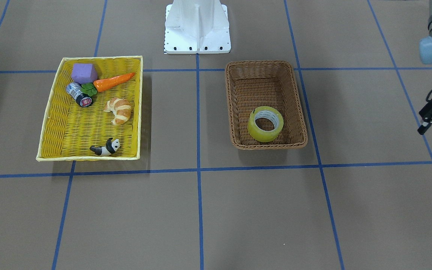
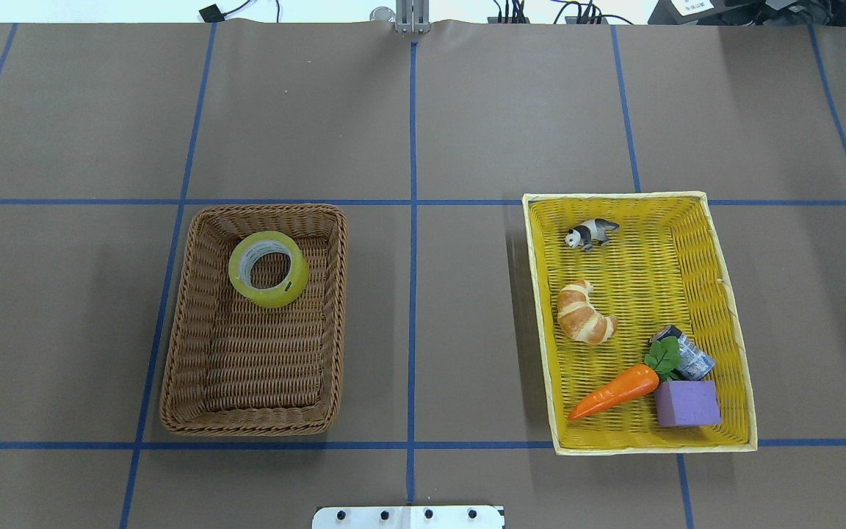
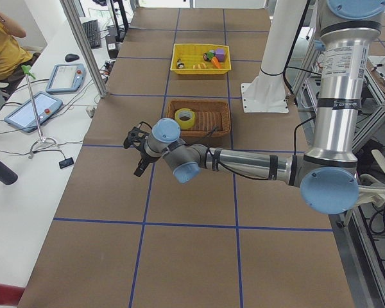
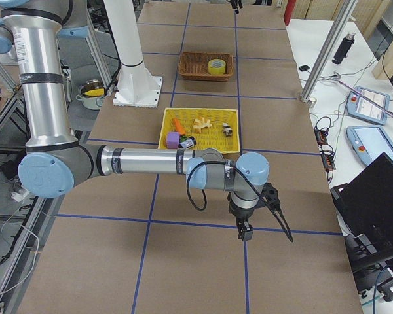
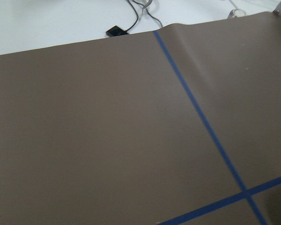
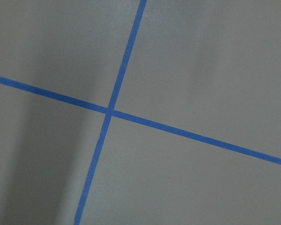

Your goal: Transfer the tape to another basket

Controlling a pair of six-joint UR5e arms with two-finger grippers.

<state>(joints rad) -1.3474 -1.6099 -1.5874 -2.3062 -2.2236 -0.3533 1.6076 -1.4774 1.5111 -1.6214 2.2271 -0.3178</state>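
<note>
We log tape (image 2: 269,270) flat, hole up, in basket (image 2: 173,345) | left claw (image 3: 133,157) nearer, toward counter's left edge | it is spread wide.

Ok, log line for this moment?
tape: flat in wicker basket | left gripper: open, empty | right gripper: empty, open
</note>
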